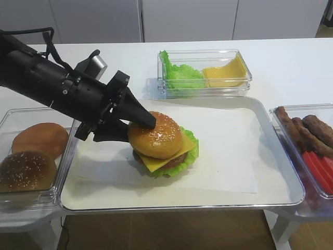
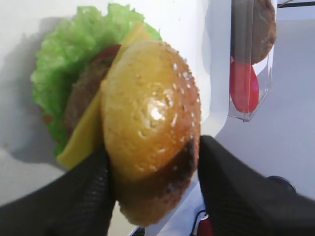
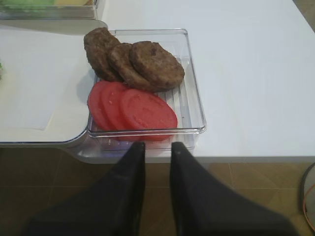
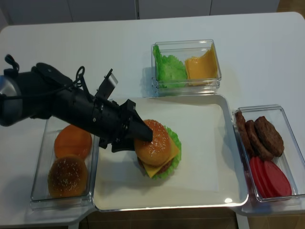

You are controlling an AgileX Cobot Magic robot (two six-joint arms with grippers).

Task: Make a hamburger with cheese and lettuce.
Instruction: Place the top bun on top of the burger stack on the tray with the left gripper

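The hamburger (image 1: pixel 162 147) stands on the white tray (image 1: pixel 234 182): brown patty (image 2: pixel 84 91), ruffled lettuce (image 1: pixel 192 149) (image 2: pixel 61 59), square yellow cheese (image 1: pixel 156 164) (image 2: pixel 78 142) and a sesame top bun (image 2: pixel 147 118) sitting slightly tilted. My left gripper (image 1: pixel 139 130) (image 2: pixel 153 157) (image 4: pixel 141 142) reaches in from the left, its jaws on either side of the top bun and shut on it. My right gripper (image 3: pixel 157 146) hangs off the table's front edge, mostly shut with nothing in it, below the tomato bin; it does not show in the high views.
A clear bin (image 1: pixel 205 88) behind the tray holds a lettuce bunch and bent cheese slices. Two loose buns (image 1: pixel 31 156) lie in a bin at the left. The right bin (image 3: pixel 192 98) holds patties (image 3: pixel 142 64) and tomato slices (image 3: pixel 138 108).
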